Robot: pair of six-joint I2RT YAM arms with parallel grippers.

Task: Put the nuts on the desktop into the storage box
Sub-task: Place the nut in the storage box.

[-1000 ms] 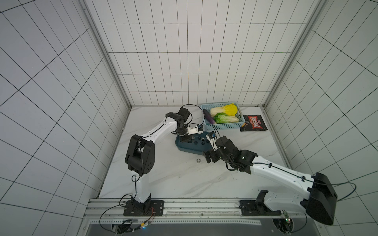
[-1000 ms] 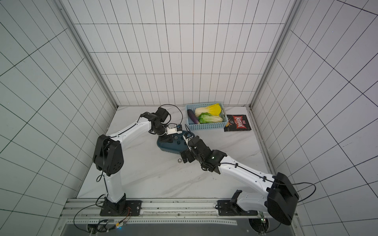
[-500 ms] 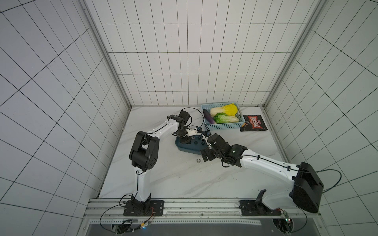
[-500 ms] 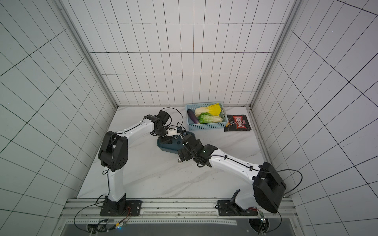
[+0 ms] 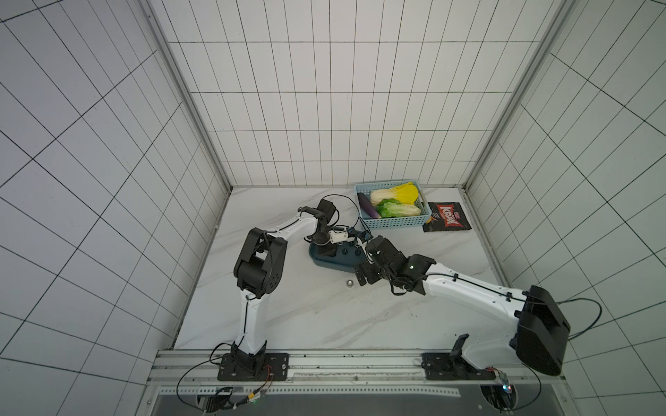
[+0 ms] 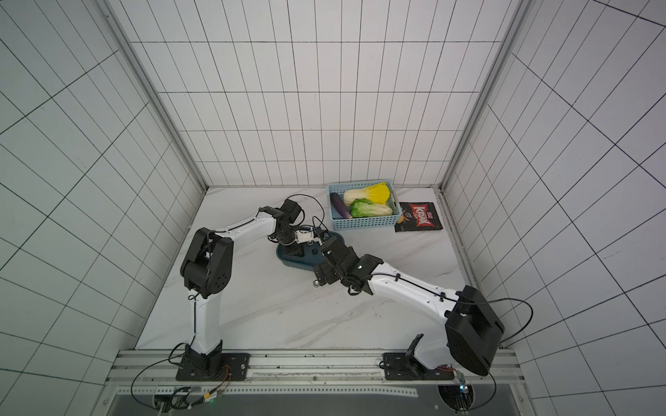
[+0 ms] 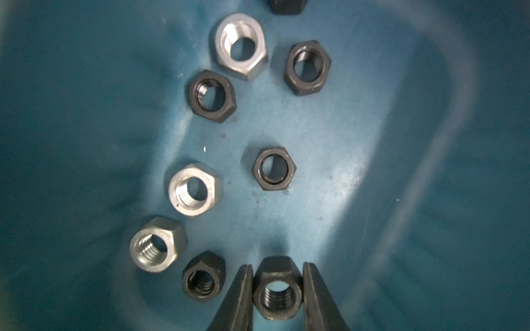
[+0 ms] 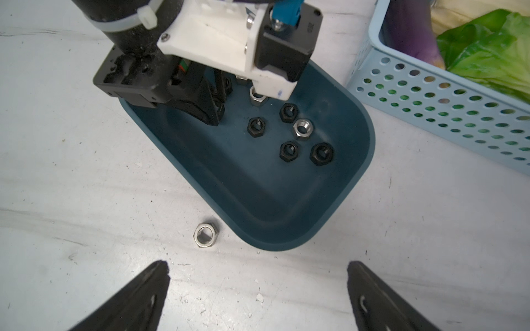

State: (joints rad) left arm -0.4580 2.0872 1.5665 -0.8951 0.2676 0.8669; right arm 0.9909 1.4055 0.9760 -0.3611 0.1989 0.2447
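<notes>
Left jaws clench a black nut (image 7: 277,292) inside the storage box (image 8: 338,217). Right jaws gape near a silver nut (image 8: 206,234).

We get bright, even overhead light in both top views; shadows on the desktop (image 5: 324,317) are faint, and wall tiles (image 5: 324,108) stretch toward the corners. The left wrist view is dim: storage box (image 7: 430,200) walls blur, its floor glares pale, and the nearest black nut (image 7: 276,289) looks soft.

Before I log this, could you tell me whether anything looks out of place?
One shiny silver hexagonal nut lies on the white marble desktop, just outside the dark teal plastic storage box; nothing else stands out.
</notes>
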